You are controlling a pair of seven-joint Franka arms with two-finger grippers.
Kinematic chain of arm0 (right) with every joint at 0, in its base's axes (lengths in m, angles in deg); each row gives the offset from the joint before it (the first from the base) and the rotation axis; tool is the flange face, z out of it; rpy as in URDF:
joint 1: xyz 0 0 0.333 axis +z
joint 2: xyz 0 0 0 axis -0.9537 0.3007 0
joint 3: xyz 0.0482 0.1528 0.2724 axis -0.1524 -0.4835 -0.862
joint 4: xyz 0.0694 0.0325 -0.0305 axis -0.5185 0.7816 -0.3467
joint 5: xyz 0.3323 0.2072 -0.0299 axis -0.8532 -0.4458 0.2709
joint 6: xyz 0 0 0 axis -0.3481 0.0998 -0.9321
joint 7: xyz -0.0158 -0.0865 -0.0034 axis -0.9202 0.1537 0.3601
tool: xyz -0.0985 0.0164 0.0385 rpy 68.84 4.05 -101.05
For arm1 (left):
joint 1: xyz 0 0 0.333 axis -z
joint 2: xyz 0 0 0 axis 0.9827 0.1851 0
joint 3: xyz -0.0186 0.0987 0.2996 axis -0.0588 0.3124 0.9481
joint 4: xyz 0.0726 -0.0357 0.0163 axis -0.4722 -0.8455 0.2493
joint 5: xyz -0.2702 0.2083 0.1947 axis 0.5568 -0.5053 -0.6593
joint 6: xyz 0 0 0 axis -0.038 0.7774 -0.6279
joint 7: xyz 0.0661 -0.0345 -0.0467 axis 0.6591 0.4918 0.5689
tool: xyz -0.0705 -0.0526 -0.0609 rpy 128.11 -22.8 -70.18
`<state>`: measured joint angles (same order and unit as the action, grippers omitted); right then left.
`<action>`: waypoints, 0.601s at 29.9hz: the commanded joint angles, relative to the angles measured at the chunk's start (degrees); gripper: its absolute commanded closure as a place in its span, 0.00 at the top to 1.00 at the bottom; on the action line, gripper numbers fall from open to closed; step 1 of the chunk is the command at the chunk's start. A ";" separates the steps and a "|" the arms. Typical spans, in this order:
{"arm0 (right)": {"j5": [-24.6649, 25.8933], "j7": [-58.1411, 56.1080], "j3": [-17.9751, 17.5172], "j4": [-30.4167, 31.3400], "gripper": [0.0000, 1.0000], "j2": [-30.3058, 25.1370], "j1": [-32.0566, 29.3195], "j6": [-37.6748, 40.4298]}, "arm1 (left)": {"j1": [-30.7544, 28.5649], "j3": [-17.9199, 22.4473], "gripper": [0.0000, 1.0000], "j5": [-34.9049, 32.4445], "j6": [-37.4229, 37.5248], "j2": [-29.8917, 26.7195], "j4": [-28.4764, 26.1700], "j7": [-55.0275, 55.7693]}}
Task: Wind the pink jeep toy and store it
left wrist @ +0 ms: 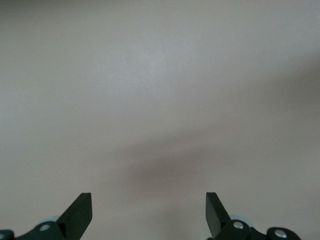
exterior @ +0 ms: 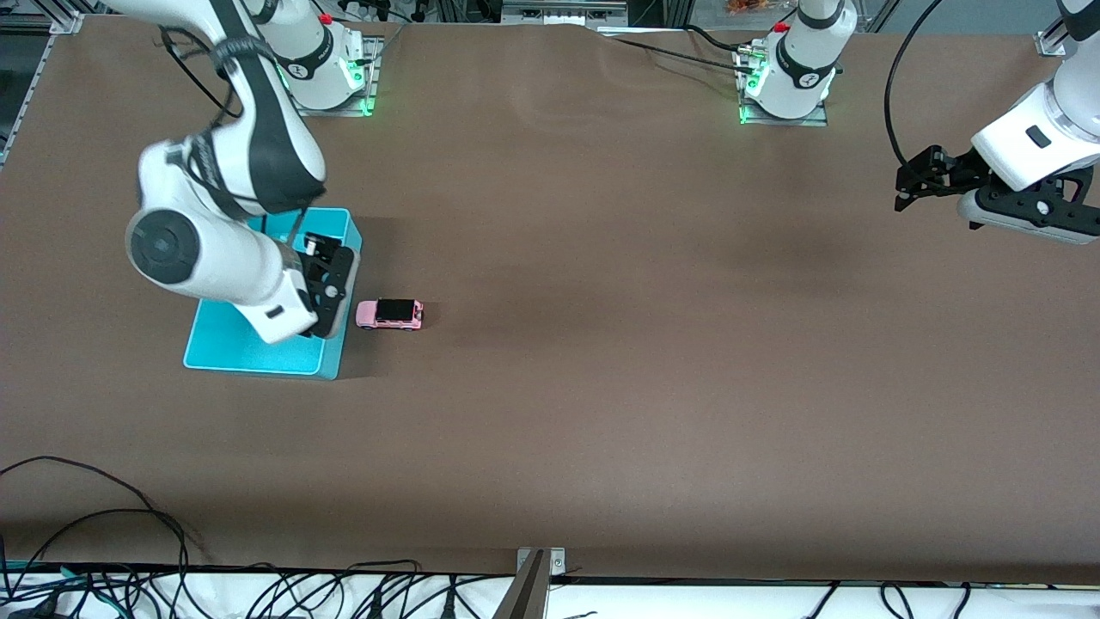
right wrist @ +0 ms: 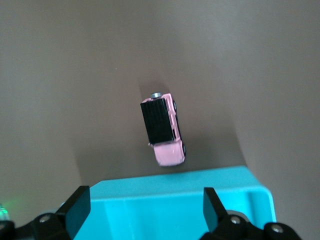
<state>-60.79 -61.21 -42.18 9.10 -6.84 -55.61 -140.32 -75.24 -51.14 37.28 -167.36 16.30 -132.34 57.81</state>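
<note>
brown table (exterior: 601, 387), front view, w/ cables along the edge nearest the camera. pink jeep toy (exterior: 390, 314) sits upright on its wheels on the bare tabletop toward the right arm's end, black roof up, just beside the cyan bin (exterior: 258, 352) but not touching it and not in it. in the right wrist view the jeep toy (right wrist: 164, 131) lies on the table just past the bin's rim (right wrist: 175, 205), nothing gripping it. right gripper (exterior: 325, 273) hangs over the bin, near the edge closest to the jeep; fingers (right wrist: 77, 207) spread wide apart, holding nothing. left gripper (exterior: 913, 185) waits in the air over bare table at the left arm's end, well apart from jeep and bin; its fingers (left wrist: 80, 212) also spread wide, holding nothing, w/ only plain tabletop below. arm bases stand along the table edge farthest from the camera.
</note>
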 commanded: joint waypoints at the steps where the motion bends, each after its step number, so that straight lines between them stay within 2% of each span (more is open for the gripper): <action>1: -1.21 -5.44 -0.09 0.41 1.00 3.27 1.30 -3.72 | -0.75 -1.03 1.00 -0.37 0.91 -0.67 0.93 0.78; 18: -0.77 -10.80 -0.18 14.91 1.00 4.33 3.32 -23.93 | -2.86 -0.33 1.00 -0.29 2.15 0.03 3.57 1.13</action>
<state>-60.92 -69.94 -42.43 18.40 -1.15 -52.78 -158.81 -76.58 -51.09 37.28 -166.57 16.16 -130.43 58.17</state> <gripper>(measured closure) 0.000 0.000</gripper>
